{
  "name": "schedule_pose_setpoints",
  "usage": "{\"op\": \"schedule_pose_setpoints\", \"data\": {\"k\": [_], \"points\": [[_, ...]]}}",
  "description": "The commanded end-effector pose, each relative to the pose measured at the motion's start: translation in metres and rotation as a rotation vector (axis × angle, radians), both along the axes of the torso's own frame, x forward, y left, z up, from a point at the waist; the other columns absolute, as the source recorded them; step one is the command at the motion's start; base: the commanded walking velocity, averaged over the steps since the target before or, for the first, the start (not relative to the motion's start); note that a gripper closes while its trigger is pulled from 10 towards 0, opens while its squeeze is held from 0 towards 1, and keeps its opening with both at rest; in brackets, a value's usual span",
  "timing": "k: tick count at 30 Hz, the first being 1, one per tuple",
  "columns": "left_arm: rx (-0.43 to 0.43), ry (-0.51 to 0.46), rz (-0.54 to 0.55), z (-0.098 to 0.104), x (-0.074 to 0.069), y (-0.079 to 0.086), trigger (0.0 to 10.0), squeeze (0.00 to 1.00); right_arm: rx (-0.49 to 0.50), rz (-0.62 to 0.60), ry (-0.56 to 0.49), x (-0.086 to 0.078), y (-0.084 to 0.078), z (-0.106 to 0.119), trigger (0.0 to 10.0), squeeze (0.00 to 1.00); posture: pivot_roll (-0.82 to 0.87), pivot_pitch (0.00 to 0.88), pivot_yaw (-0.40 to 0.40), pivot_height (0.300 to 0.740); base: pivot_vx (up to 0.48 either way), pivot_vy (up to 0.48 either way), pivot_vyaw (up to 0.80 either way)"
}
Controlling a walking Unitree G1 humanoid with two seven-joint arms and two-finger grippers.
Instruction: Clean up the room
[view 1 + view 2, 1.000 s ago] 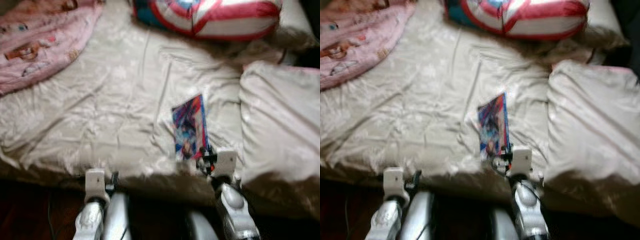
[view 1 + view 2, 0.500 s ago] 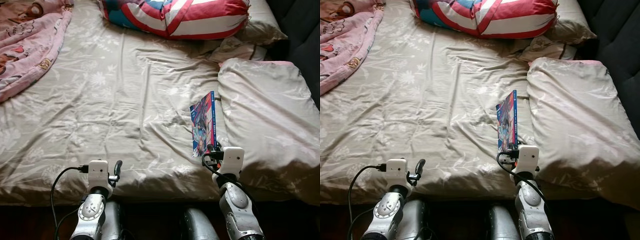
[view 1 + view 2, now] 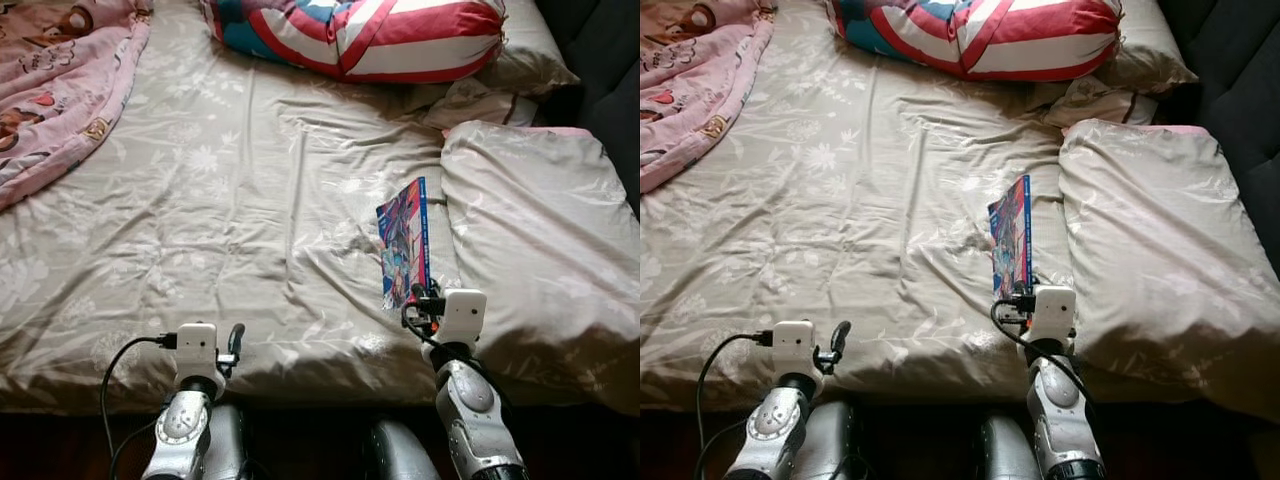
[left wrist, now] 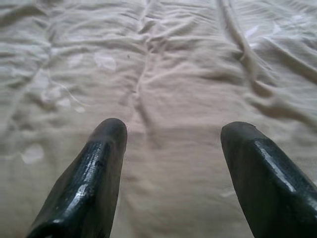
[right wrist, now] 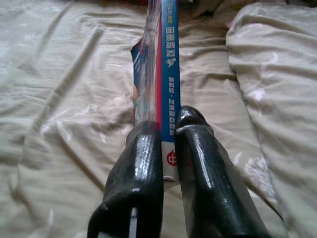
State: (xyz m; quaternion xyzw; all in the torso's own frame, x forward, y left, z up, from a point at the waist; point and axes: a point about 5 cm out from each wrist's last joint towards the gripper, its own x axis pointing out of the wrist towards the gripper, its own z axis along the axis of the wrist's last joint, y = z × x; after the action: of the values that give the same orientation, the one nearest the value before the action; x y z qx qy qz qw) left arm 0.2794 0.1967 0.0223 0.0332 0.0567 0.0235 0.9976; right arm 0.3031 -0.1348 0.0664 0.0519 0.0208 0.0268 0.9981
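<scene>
In the left eye view, the book [image 3: 404, 243] stood on edge on the beige bedsheet [image 3: 220, 220], just beside the near pillow [image 3: 540, 240], with its colourful cover facing away from that pillow. The right gripper [image 3: 421, 300] pinched the near end of the book, its white wrist unit directly behind. The left gripper [image 3: 234, 340] hovered at the near edge of the bedsheet, well apart from the book. A red, white and blue cushion [image 3: 370, 35] lay beyond the book at the far side of the bed, and a pink blanket [image 3: 55, 80] lay far from the book at the far left corner. In the left wrist view, the left gripper's fingers [image 4: 94, 173] were spread wide with nothing between them, above wrinkled bedsheet. In the right wrist view, the right gripper's fingers [image 5: 141, 168] were closed narrowly on the book's blue spine [image 5: 168, 69], which ran upright away from the camera, with the near pillow beside it.
</scene>
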Motion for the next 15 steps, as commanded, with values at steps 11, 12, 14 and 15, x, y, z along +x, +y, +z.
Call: {"op": "schedule_pose_setpoints", "data": {"k": [11, 12, 14, 15], "points": [[-0.012, 0.028, -0.017, -0.0059, -0.0032, -0.0066, 10.0, 0.00, -0.008, -0.022, 0.005, 0.0014, -0.0155, -0.0019, 10.0, 0.00, -0.06, 0.251, -0.101, 0.630, 0.202, 0.000, 0.00], [-0.011, 0.029, -0.018, -0.0059, -0.0031, -0.0068, 10.0, 0.00, 0.008, -0.010, 0.021, 0.0029, -0.0163, -0.0041, 10.0, 0.00, -0.06, 0.251, -0.101, 0.630, 0.000, 0.000, 0.00], [-0.011, 0.029, -0.019, -0.0058, -0.0030, -0.0070, 10.0, 0.00, 0.014, -0.005, 0.031, 0.0040, -0.0170, -0.0052, 10.0, 0.00, -0.06, 0.250, -0.100, 0.630, 0.000, 0.000, 0.00], [-0.011, 0.028, -0.020, -0.0057, -0.0029, -0.0071, 10.0, 0.00, 0.027, -0.001, 0.039, 0.0052, -0.0175, -0.0060, 10.0, 0.00, -0.06, 0.250, -0.100, 0.630, 0.000, 0.000, 0.00]]}}
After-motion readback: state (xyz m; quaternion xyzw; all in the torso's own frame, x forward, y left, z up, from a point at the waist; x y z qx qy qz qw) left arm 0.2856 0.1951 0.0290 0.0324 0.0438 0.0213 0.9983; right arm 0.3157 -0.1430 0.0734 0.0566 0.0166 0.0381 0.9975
